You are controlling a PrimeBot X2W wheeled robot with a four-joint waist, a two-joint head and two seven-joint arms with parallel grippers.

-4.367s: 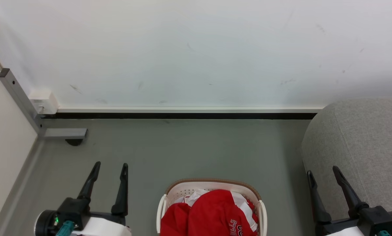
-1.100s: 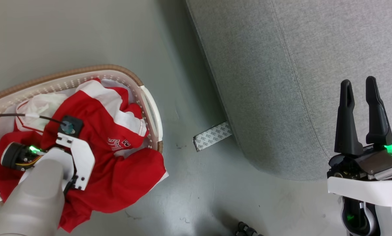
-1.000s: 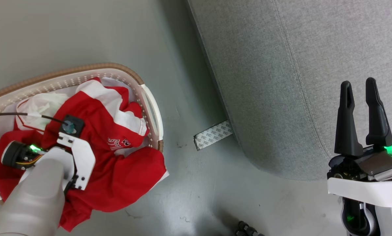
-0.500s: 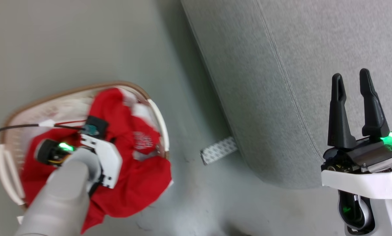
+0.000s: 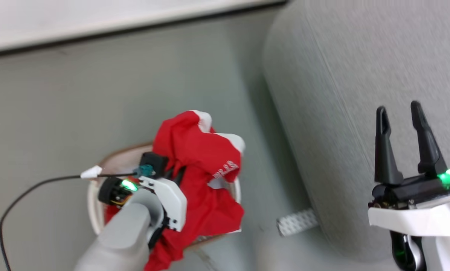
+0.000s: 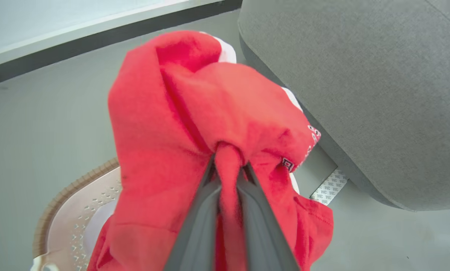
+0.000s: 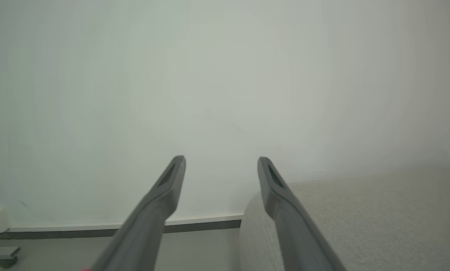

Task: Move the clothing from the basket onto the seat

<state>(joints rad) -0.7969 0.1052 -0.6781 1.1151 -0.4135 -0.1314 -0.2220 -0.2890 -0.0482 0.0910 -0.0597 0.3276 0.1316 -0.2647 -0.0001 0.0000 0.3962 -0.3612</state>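
Up above the basket point(image 5: 93, 199), the red shirt point(image 5: 200, 158) hangs in a bunch. Its top is lifted high, and its bottom part droops down over the basket's near rim. I cannot tell if it touches the inside. The left gripper point(image 6: 228, 167) holds it. Its two dark fingers point(image 6: 204, 214) are squeezed tight on a fold of red cloth, and the rest of the shirt flops over and around them. White patches and small white letters show on the side that faces the sofa point(image 5: 341, 94).

The basket sits on the grey floor point(image 5: 96, 94), near the sofa's rounded end but not touching it. A white strip point(image 5: 296, 223) lies on the floor by the sofa's bottom edge. A black cable point(image 5: 17, 199) runs off from the left wrist.

The right gripper point(image 5: 398, 107) hovers over the sofa's near edge. Its jaws are open and hold nothing. It points toward the pale wall point(image 7: 209, 75).

So the first part looks done: the shirt is grabbed and mostly out of the basket. What is left, I think, is to carry it across the bit of floor to the sofa, lay it on the soft top, and let go
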